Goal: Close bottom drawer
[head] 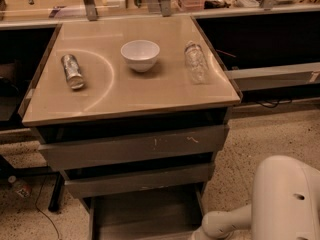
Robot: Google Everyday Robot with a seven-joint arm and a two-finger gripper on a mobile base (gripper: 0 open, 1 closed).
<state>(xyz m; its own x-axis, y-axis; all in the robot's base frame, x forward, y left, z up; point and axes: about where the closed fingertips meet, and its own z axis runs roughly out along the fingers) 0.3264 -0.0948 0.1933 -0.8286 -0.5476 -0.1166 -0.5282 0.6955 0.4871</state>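
The bottom drawer (145, 215) stands pulled out at the foot of the cabinet, its shallow dark box open to view. Just above the drawer sits the mid-width drawer front (140, 180), and above that the widest front (132, 146), marked with white scratches. Higher still above the drawer, the tabletop (125, 96) carries a white bowl (140, 55), a can (72, 71) lying up to the left and a clear bottle (196, 61) lying up to the right. Right of the drawer, the white arm (285, 199) reaches toward its right front corner; the gripper lies beyond the lower edge, its state impossible to tell.
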